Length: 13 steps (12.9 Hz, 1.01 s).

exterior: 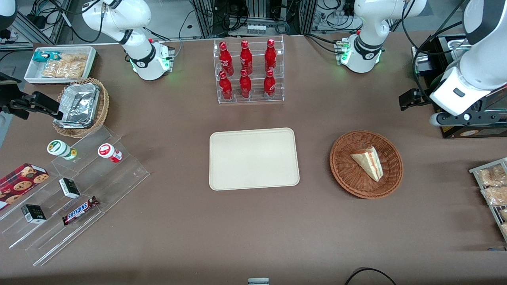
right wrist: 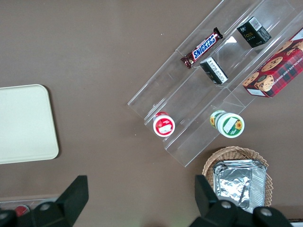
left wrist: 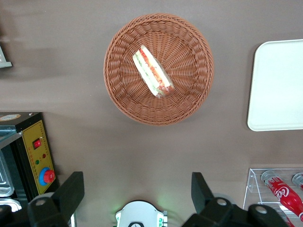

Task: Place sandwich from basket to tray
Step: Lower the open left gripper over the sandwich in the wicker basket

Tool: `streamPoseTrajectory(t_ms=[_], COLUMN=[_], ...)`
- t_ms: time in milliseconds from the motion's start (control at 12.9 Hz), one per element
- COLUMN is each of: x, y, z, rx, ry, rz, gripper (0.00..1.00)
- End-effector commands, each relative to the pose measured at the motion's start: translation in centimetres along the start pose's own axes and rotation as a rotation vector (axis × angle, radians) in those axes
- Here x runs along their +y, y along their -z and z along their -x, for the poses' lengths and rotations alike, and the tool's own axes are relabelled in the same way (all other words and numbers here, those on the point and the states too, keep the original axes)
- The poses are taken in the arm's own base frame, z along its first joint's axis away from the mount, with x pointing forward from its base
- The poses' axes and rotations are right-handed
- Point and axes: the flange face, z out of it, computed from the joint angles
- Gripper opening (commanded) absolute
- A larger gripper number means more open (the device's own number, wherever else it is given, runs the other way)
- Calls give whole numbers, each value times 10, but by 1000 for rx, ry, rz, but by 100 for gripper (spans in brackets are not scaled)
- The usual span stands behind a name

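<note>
The sandwich, a pale bread wedge with a red and green filling stripe, lies in the reddish-brown wicker basket toward the working arm's end of the table. Both also show in the left wrist view, the sandwich near the middle of the basket. The beige tray lies flat beside the basket, nothing on it; its edge shows in the left wrist view. My left gripper hangs high above the table, farther from the front camera than the basket. It is open and empty.
A clear rack of red bottles stands farther back than the tray. A black control box sits under the working arm. Bagged snacks lie at the table's edge. A clear stepped shelf, a tan basket with foil containers and a white bin are at the parked arm's end.
</note>
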Motion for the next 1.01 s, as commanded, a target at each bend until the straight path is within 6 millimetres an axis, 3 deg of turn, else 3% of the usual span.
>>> streamPoseTrajectory(t_ms=[0,156,389,933], x=[-2,1,6,12], y=[6,-14,-68,-176], z=[1,-10,-31,-52], rx=[2,-19,-92,36], ry=[-15,-19,-26,-12], rz=[18,17,14,28], gripper=[100,100,100,100])
